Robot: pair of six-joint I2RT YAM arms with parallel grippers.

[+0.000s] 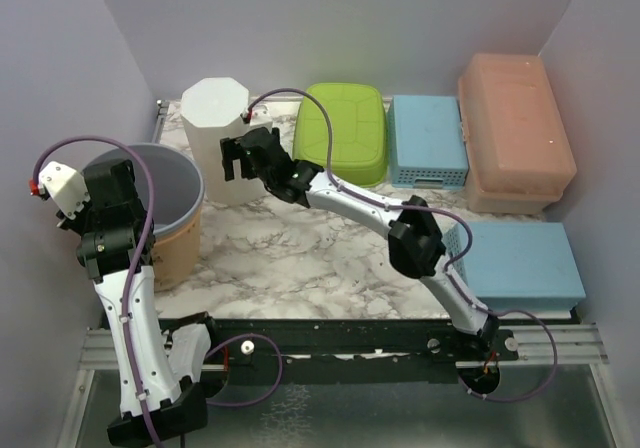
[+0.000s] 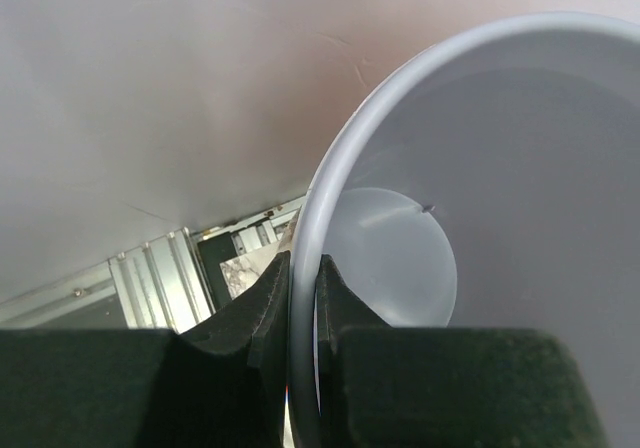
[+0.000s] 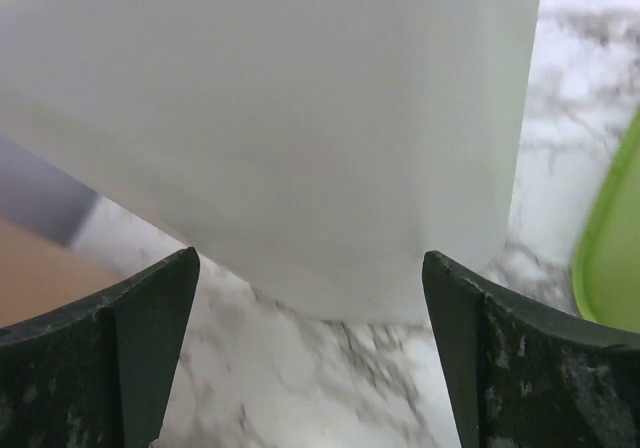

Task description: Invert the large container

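The large container (image 1: pixel 176 196) is a round bucket, grey inside and tan outside, standing mouth up at the table's left edge. My left gripper (image 1: pixel 122 183) is shut on its left rim. In the left wrist view the thin grey rim runs between the two pads of the left gripper (image 2: pixel 303 258), and the bucket's empty inside (image 2: pixel 500 168) fills the right half. My right gripper (image 1: pixel 235 158) is open beside a tall white octagonal container (image 1: pixel 215 118). In the right wrist view the right gripper (image 3: pixel 310 258) has that white wall (image 3: pixel 300 118) just ahead of its spread fingers, not touching.
Along the back stand a green tub (image 1: pixel 345 133), a light blue basket (image 1: pixel 428 140) and a pink box (image 1: pixel 515 133). A blue box (image 1: pixel 525 263) lies at the near right. Grey walls enclose the table, with the left wall close behind the bucket.
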